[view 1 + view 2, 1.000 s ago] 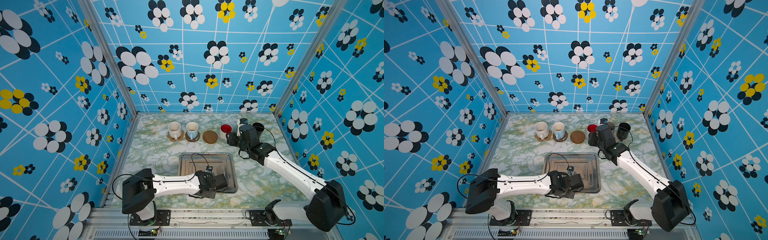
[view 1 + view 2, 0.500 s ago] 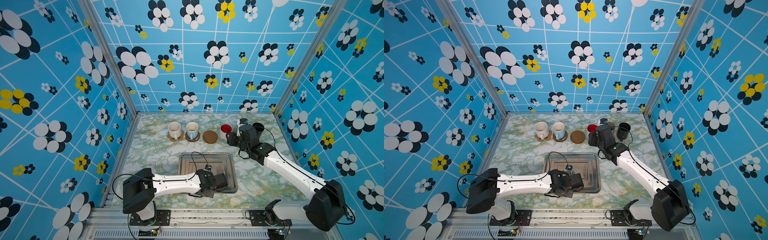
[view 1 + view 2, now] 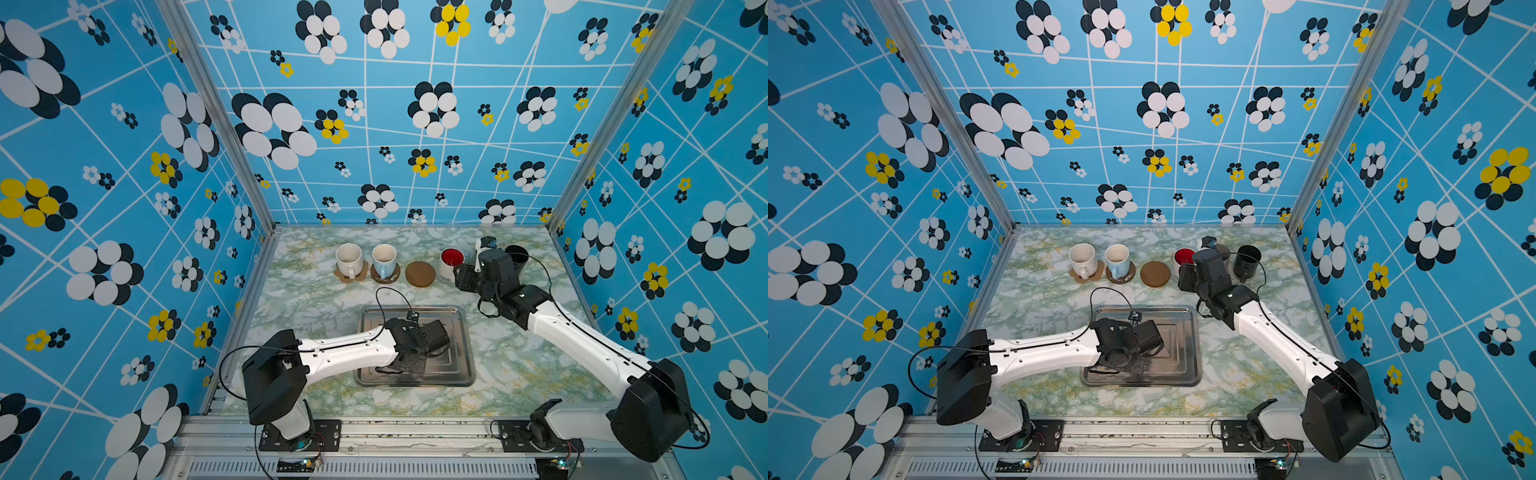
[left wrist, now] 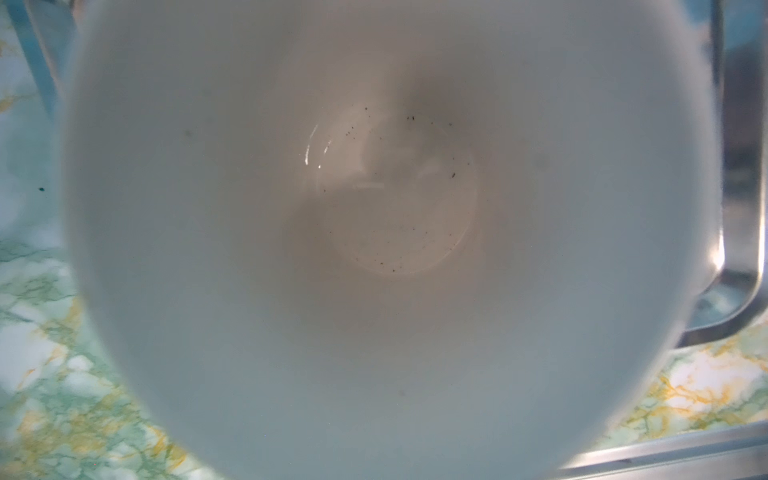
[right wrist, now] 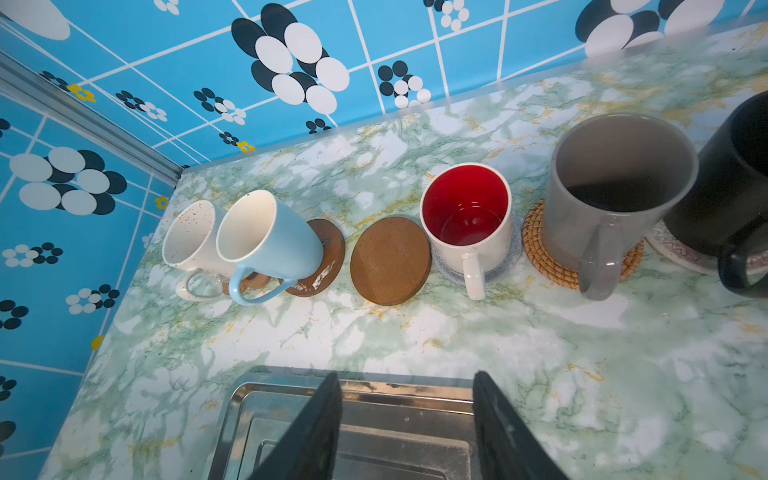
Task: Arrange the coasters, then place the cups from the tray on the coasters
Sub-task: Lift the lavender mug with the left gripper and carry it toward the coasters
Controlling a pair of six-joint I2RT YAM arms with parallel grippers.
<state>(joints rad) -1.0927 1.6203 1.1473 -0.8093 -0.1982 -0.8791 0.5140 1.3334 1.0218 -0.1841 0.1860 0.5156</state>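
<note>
My left gripper (image 3: 419, 340) hangs over the tray (image 3: 459, 328). A pale cup (image 4: 390, 232) fills the left wrist view mouth-on and hides the fingers gripping it. Along the back, the cream cup (image 3: 348, 258) stands on the paw coaster (image 3: 360, 276) and the blue cup (image 3: 384, 257) on a brown disc (image 3: 395, 274). Next to them come a bare brown disc (image 3: 420, 274), the red-inside cup (image 3: 451, 261) on a grey mat (image 5: 446, 266), the grey cup (image 5: 615, 195) on the rattan coaster (image 5: 540, 249), and the black cup (image 3: 517, 254). My right gripper (image 5: 407, 415) is open and holds nothing, near the red-inside cup.
The black cup stands on a white patterned coaster (image 5: 681, 253) near the right wall. Patterned blue walls close in the marble table (image 3: 307, 307) on three sides. The right arm (image 3: 582, 345) slants across the right half of the table.
My left wrist has shifted slightly over the tray. The right arm and the row of cups have not moved.
</note>
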